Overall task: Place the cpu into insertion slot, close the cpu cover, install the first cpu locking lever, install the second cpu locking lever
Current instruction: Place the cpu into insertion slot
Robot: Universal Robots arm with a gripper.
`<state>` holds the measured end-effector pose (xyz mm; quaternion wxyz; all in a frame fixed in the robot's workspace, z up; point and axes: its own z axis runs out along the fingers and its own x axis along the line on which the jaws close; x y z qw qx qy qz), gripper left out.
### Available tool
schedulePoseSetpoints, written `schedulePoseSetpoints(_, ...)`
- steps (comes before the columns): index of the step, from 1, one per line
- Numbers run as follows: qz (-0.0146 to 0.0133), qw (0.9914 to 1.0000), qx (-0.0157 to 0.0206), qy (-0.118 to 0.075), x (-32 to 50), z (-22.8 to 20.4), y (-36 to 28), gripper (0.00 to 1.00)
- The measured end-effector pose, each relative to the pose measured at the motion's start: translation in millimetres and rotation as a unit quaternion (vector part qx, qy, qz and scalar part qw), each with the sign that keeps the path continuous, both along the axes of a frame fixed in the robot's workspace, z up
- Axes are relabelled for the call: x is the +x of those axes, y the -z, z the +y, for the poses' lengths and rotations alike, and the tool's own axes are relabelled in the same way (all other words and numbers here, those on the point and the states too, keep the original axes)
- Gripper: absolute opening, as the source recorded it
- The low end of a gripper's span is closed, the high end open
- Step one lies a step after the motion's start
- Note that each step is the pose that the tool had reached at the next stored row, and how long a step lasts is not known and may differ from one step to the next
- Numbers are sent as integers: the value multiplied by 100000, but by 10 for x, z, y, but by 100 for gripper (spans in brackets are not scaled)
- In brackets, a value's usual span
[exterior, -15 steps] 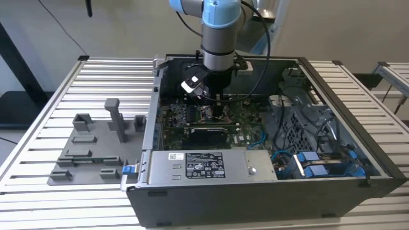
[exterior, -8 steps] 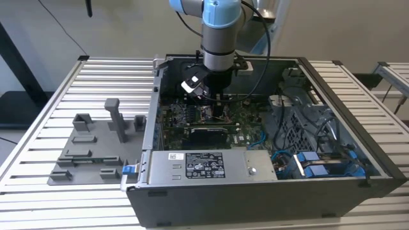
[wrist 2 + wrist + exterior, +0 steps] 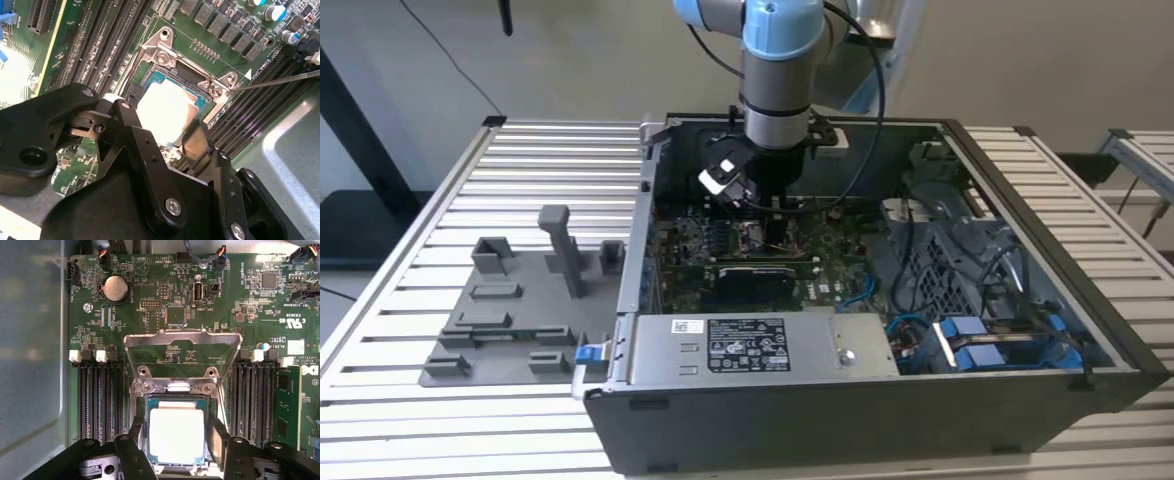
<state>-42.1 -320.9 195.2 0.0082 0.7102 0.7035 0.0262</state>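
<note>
The cpu (image 3: pixel 176 435) (image 3: pixel 165 112) lies flat in the insertion slot (image 3: pixel 175 388), its pale lid facing up. My gripper (image 3: pixel 177 437) (image 3: pixel 156 124) is right over it, with one black finger (image 3: pixel 217 437) beside each of two opposite edges, part open. The silver cpu cover (image 3: pixel 182 340) stands flipped open beyond the socket. A thin locking lever (image 3: pixel 280 80) sticks out sideways from the socket's corner. In the exterior view the arm reaches straight down into the case and the gripper (image 3: pixel 767 225) is low over the green board.
Black memory slots (image 3: pixel 100 400) (image 3: pixel 250 400) flank the socket on both sides. The open computer case (image 3: pixel 854 420) holds a power supply (image 3: pixel 747 345) and blue cables (image 3: pixel 987 345). A grey fixture tray (image 3: pixel 520 300) lies on the slatted table at the exterior view's left.
</note>
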Motion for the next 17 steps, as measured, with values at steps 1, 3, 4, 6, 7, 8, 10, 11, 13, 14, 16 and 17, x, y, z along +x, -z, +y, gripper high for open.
schedulePoseSetpoints(1, 23, 100000, -35, 1, -1, -2, -5, 62)
schedulePoseSetpoints(3, 21, 100000, -21, 1, 0, -1, -49, 62)
schedulePoseSetpoints(4, 21, 100000, -18, 1, -1, -1, -94, 62)
schedulePoseSetpoints(6, 20, 100000, -19, 6, -1, -1, -182, 62)
schedulePoseSetpoints(7, 17, 100000, -9, 6, -1, -1, -229, 62)
schedulePoseSetpoints(8, 20, 100000, -15, 3, -1, -1, -274, 62)
schedulePoseSetpoints(10, 16, 100000, 46, -5, 0, -1, -512, 62)
schedulePoseSetpoints(11, 11, 100000, 239, 1, -1, -1, -543, 62)
schedulePoseSetpoints(13, 19, 99999, 419, 1, -1, -1, -543, 42)
schedulePoseSetpoints(14, 17, 99999, 513, 2, -1, -1, -543, 30)
schedulePoseSetpoints(16, 18, 99998, 658, 0, -1, -1, -543, 11)
schedulePoseSetpoints(17, 251, 99997, 695, 1, 57, -3, -543, 11)
